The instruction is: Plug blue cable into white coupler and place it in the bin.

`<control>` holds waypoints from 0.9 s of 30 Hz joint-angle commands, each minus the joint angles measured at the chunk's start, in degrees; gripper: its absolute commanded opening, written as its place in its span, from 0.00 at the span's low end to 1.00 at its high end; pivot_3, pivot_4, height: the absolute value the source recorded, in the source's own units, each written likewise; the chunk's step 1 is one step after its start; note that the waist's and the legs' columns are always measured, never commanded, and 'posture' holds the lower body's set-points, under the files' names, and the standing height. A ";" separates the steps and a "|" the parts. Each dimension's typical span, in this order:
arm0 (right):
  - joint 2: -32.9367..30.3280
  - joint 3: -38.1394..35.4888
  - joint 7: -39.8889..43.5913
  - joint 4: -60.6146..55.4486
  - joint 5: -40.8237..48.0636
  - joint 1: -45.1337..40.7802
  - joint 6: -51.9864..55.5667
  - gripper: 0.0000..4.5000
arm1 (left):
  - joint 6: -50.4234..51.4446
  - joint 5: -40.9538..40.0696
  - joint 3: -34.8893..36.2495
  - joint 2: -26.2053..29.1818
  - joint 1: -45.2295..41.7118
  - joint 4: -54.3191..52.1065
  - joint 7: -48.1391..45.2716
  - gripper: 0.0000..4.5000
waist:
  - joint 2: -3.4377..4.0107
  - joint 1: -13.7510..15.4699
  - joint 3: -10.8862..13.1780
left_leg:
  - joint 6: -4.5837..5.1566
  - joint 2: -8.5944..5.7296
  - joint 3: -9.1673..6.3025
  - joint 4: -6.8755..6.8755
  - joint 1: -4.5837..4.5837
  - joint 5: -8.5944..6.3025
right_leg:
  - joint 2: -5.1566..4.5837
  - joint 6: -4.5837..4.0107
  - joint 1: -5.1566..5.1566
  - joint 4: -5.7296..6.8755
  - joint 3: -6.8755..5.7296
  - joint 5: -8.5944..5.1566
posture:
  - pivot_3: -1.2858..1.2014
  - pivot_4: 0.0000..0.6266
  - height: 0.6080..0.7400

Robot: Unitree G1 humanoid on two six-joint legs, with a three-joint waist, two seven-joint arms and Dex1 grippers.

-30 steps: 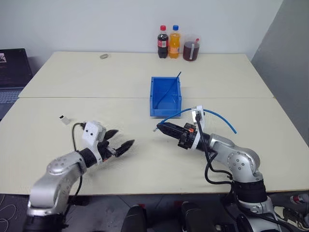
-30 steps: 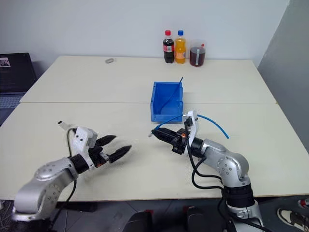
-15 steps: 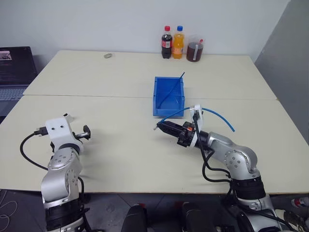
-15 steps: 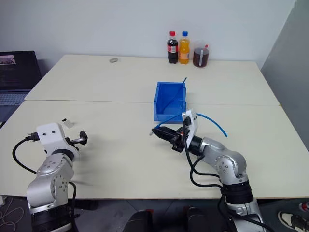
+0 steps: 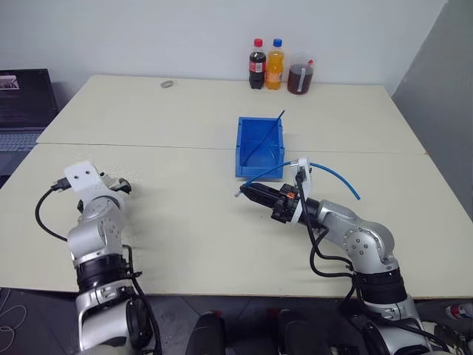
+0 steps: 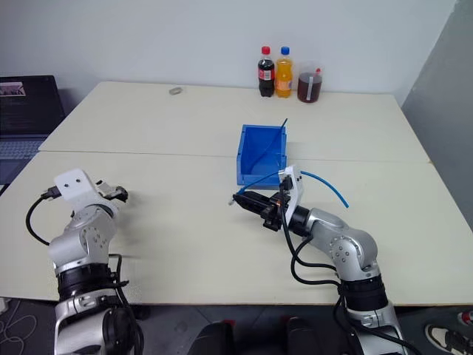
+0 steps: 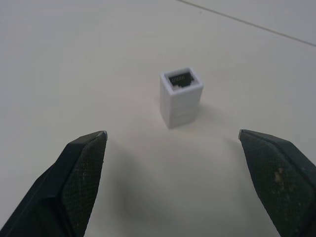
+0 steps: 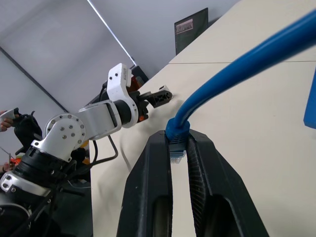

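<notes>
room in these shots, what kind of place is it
Probably an office or lab set up for robot trials: two plain tables pushed together against a bare wall, a laptop on a side desk, and soft drink bottles at the far edge.

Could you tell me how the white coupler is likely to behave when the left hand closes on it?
The white coupler stands on end on the table, socket up, taller than wide, so an off-centre touch would probably tip it. It looks like rigid, smooth plastic, likely light and apt to slide. The left hand is open, a finger on either side.
</notes>
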 commanded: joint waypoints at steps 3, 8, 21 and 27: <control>0.33 -0.38 -0.07 -2.28 0.27 -0.97 -0.78 0.03 | -7.09 1.50 -1.20 3.61 -6.48 11.90 -1.21 1.00 | 0.00 0.01 0.00 | 0.00 0.00 0.00 -0.01 -0.01 0.00 | 0.00 0.00 -0.01 -0.02 -0.02 0.00 | 0.52 0.24 1.00; 0.25 -0.43 -0.26 -2.55 0.31 -0.83 -0.66 0.03 | -12.36 2.07 -2.14 5.32 -10.67 20.79 -1.50 1.00 | -0.01 0.01 0.00 | -0.01 0.00 -0.01 -0.01 -0.03 0.00 | -0.02 -0.01 -0.01 -0.04 -0.05 0.01 | 0.52 0.24 1.00; -0.07 -0.45 -0.79 -3.34 0.38 -0.08 -0.35 0.03 | -19.03 2.65 -5.04 6.91 -13.94 31.30 -2.32 0.81 | -0.01 0.01 0.00 | -0.02 0.00 0.00 -0.01 -0.05 0.00 | -0.02 -0.02 -0.01 -0.03 -0.07 0.02 | 0.52 0.24 1.00; -0.20 -0.46 -1.01 -3.67 0.49 0.11 -0.23 0.03 | -21.18 2.67 -5.53 7.92 -14.48 33.90 -2.59 0.52 | -0.01 0.02 0.00 | -0.02 0.00 -0.01 -0.01 -0.05 0.00 | -0.03 -0.02 -0.02 -0.03 -0.09 0.02 | 0.52 0.24 1.00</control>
